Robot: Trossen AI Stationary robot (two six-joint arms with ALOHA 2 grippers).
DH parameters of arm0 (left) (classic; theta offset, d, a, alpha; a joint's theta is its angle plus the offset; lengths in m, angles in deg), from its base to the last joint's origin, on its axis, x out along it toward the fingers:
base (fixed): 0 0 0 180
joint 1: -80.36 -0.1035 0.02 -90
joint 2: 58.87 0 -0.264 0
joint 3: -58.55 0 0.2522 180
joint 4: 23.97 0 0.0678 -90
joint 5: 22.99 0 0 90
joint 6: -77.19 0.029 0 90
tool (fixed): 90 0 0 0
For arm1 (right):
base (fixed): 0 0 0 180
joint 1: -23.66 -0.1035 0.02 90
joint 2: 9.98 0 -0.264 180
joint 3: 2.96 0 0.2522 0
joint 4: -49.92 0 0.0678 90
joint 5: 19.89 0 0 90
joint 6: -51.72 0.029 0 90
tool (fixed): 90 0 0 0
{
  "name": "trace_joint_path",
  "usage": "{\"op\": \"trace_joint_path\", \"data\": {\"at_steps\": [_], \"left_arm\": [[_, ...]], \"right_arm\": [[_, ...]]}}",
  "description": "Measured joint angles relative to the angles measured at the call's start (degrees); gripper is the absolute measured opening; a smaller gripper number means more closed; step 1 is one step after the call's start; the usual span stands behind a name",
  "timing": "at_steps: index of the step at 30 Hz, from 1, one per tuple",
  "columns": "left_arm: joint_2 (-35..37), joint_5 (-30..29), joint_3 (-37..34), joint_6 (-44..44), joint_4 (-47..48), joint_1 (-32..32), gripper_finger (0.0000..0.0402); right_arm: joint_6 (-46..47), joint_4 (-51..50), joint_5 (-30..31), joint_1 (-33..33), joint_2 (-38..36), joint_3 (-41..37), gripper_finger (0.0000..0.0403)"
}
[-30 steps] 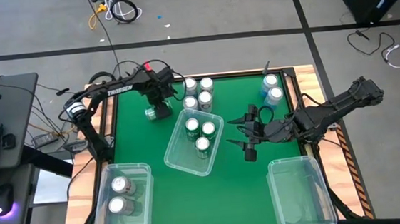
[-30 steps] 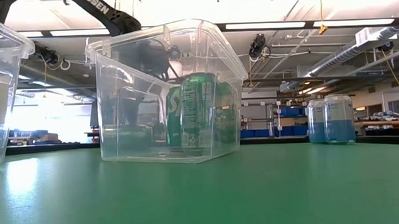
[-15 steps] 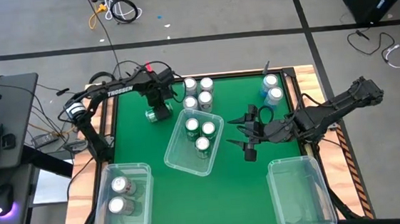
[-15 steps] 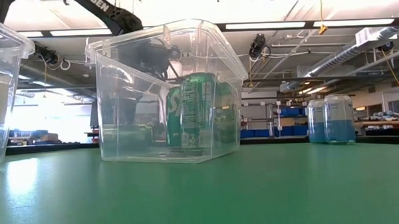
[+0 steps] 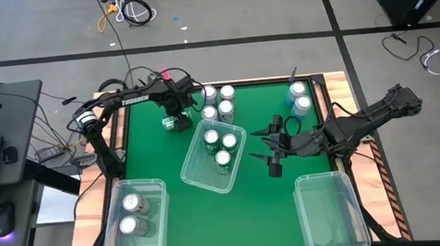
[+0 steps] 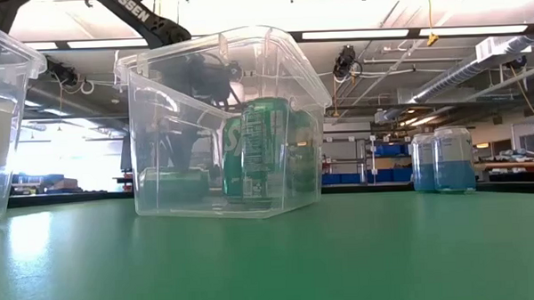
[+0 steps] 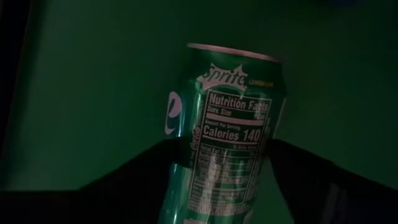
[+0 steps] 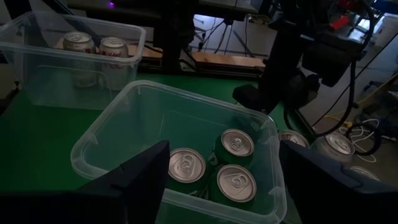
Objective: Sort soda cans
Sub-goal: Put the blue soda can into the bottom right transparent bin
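A green soda can (image 7: 230, 112) lies on its side on the green table, near the far left (image 5: 175, 125). My left gripper (image 5: 177, 112) points down over it, open, one finger beside each long side of the can. My right gripper (image 5: 273, 146) hovers open with nothing in it at mid right, beside the centre bin (image 5: 195, 174), which holds three green cans (image 5: 220, 143). Two silver cans (image 5: 131, 212) stand in the near-left bin (image 5: 156, 187). Several silver-topped cans (image 5: 217, 102) and two blue cans (image 5: 300, 97) stand by the far edge. My left gripper comes from above, its fingers (image 7: 149, 168) across the lying green can at its two long sides (image 7: 180, 155). I cannot tell whether they touch it. The can rests on its side on the table.
A clear bin (image 5: 329, 212) with nothing in it stands at the near right. The centre bin sits askew in the middle of the table. Wooden rails edge the table on the left and right. Free green surface lies between the bins at the near middle.
My left gripper has sunk a little over the lying green can, which stays on its side in the same place. My right arm has kept still.
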Motion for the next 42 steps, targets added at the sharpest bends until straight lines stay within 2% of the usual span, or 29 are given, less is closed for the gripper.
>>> {"op": "trace_joint_path", "data": {"at_steps": [8, 12, 19, 25, 29, 33, 39, 42], "left_arm": [[-0.41, -0.22, -0.19, 2.12, -1.03, -0.09, 0.0283], [-0.63, -2.99, 0.85, 4.37, -0.81, -0.02, 0.0277], [3.47, -2.50, 4.55, 4.01, -0.35, -0.13, 0.0216], [8.64, -0.25, 4.44, 3.75, -2.26, -0.19, 0.0155], [15.13, 3.90, 1.50, 3.61, -10.30, -0.15, 0.0113], [23.97, 10.49, -5.42, 2.41, -22.49, -0.13, 0.0070], [37.52, 19.67, -23.07, -5.43, -50.53, 0.19, 0.0016], [42.47, 25.51, -31.49, -9.37, -64.83, 0.42, 0.0004]], "right_arm": [[-0.22, -0.04, 0.00, -0.01, 0.00, 0.00, 0.0289], [-0.42, -0.07, 0.00, 0.01, 0.00, 0.00, 0.0289], [-0.34, 1.90, 0.54, 1.61, 0.00, 0.00, 0.0286], [0.18, 1.99, 0.58, 5.07, 0.00, 0.00, 0.0263], [1.23, 1.94, 0.45, 8.71, 0.00, 0.00, 0.0236], [2.19, 1.85, -2.02, 12.52, 0.00, 0.00, 0.0199], [2.27, 0.94, -5.20, 17.51, 0.00, 0.00, 0.0134], [2.74, -2.08, -5.39, 18.80, 0.00, 0.00, 0.0098]]}}
